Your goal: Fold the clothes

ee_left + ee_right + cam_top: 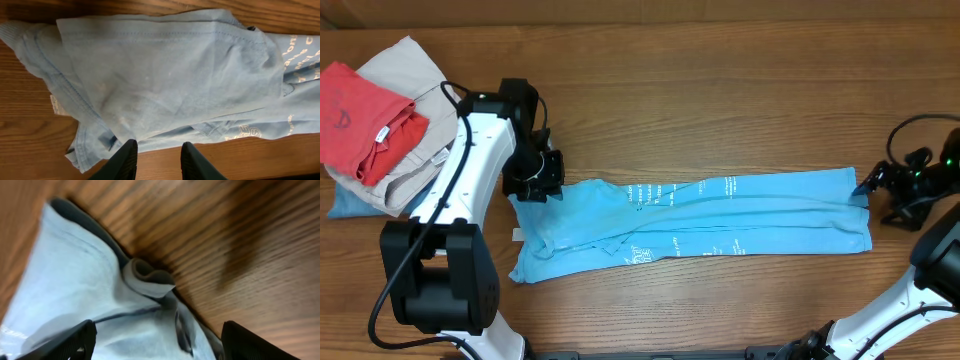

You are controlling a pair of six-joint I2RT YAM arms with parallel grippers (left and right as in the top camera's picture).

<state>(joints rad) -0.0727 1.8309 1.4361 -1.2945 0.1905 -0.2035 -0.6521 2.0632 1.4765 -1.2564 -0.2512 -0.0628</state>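
Cloth fills the middle of the table (720, 80): the light sky-blue T-shirt (720, 215) lies folded into a long, narrow band running left to right, flat on the wood, with white lettering showing along its folds. Its left end is wider and rumpled, and a small white label (517, 236) pokes out at that edge. The left gripper (534, 180) sits at the far left corner of the band, right at the edge of the cloth. In the left wrist view this gripper (159, 161) hangs over the border of the T-shirt (170, 75). Its two dark fingers (125, 161) stand apart with only bare wood and the shirt's hem showing between them, so it is released and grasps nothing. At the other end, the right gripper (876, 190) is at the far right corner of the band, just beside or touching the fabric's edge; the overhead view does not settle which. The right wrist view, blurred, shows its fingers (75, 342) spread wide to both sides of the picture, with a curled fold of the T-shirt (75, 290) lying loose between and beyond them. It is let go and pinches no cloth. At the far left of the table, well apart from the band, a red T-shirt (360, 115) rests on beige trousers (410, 60), with a bit of blue denim (340, 205) beneath.
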